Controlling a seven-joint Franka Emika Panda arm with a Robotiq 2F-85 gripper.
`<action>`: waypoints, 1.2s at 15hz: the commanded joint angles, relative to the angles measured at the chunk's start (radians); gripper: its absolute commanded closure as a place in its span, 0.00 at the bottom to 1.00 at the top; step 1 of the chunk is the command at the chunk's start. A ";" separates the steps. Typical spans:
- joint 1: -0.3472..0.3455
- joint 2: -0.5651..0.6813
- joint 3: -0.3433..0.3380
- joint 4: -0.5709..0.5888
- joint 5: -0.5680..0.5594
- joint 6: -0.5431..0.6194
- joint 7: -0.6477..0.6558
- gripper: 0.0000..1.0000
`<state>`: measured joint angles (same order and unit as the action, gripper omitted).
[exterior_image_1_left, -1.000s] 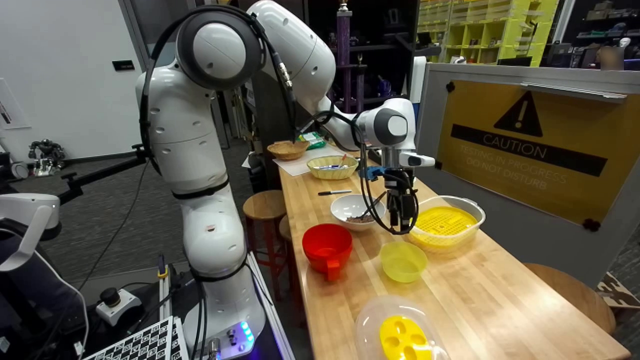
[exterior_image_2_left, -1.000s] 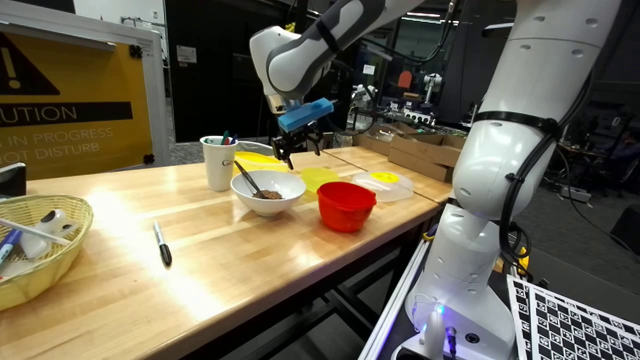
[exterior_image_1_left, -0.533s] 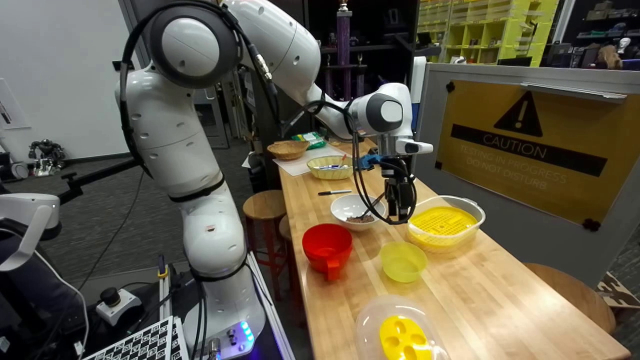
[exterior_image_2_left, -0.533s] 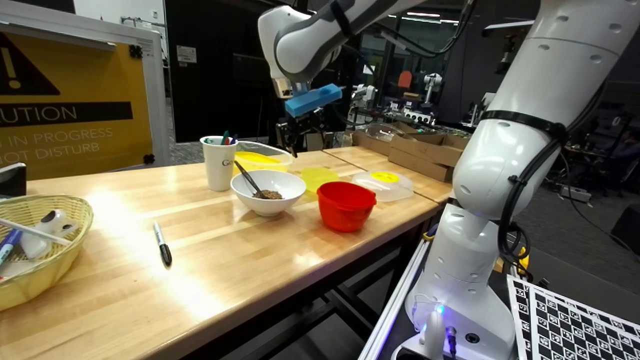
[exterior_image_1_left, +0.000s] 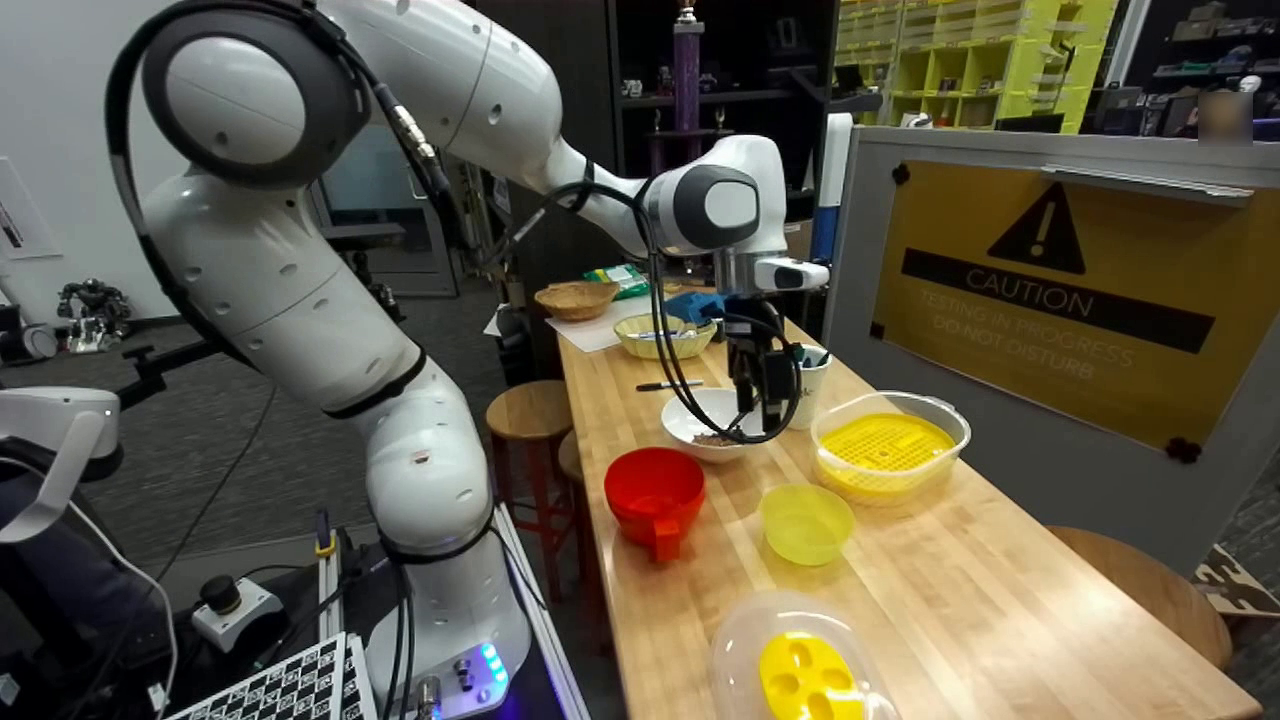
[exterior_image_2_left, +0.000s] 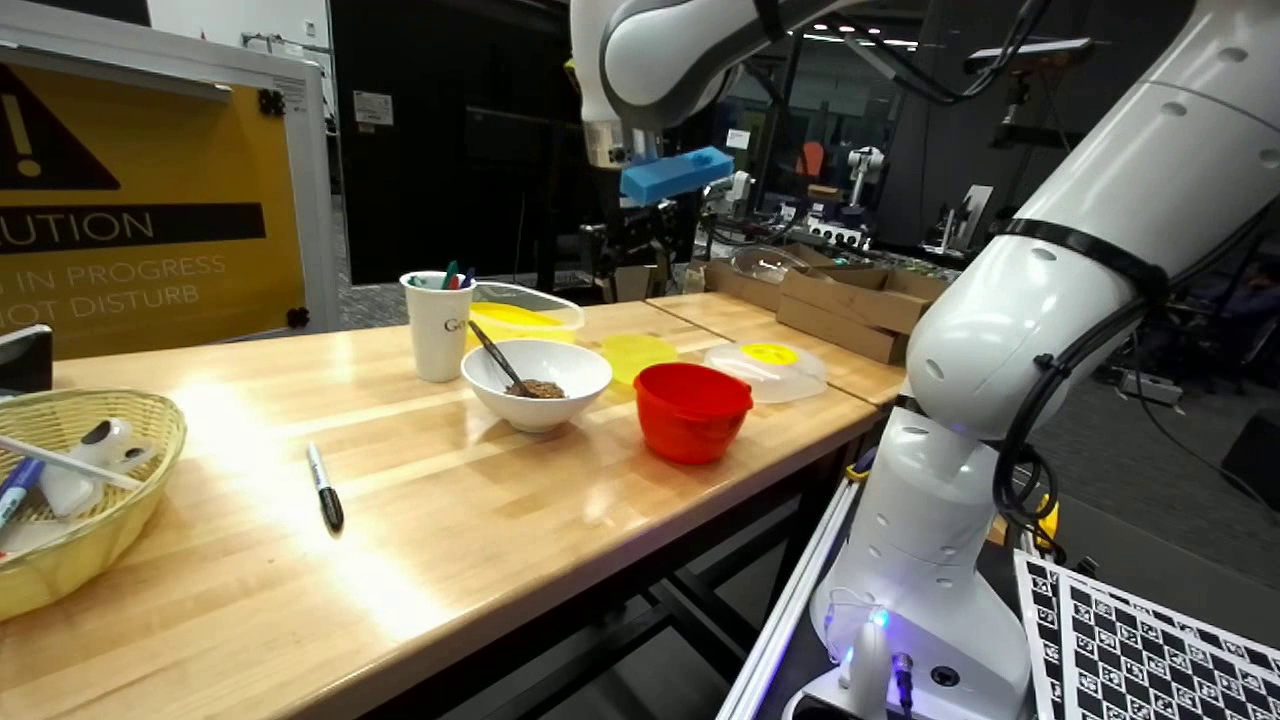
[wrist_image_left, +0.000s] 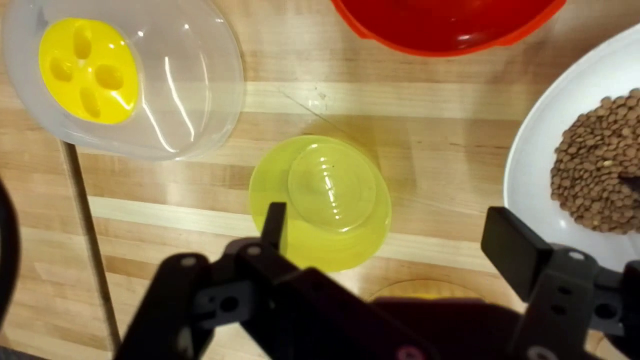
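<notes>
In the wrist view we see smooth, translucent plastic in the yellow bowl (wrist_image_left: 325, 200) and a glossy, see-through plastic lid (wrist_image_left: 200, 90) with a shiny yellow plastic insert (wrist_image_left: 90, 70). The red bowl (exterior_image_2_left: 690, 420) looks like glossy plastic too. The white bowl (exterior_image_2_left: 538, 411) has a smooth sheen, ceramic or plastic we cannot tell; the lentils (wrist_image_left: 590, 170) in it look matt. The wooden tabletop (exterior_image_2_left: 470, 490) is smooth, throwing back bright glare. In an exterior view we find the arm (exterior_image_2_left: 985, 330) semi-gloss white, the near-left basket (exterior_image_2_left: 110, 535) rough and woven, the far-right boxes (exterior_image_2_left: 835, 325) dull cardboard.
</notes>
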<state>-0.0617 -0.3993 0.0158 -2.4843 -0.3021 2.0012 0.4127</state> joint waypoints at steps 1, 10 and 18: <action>0.014 -0.122 -0.007 -0.084 0.064 0.013 -0.119 0.00; -0.005 -0.103 0.016 -0.070 0.063 -0.002 -0.132 0.00; -0.005 -0.102 0.016 -0.070 0.063 -0.002 -0.132 0.00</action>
<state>-0.0544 -0.5014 0.0205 -2.5556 -0.2454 2.0002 0.2856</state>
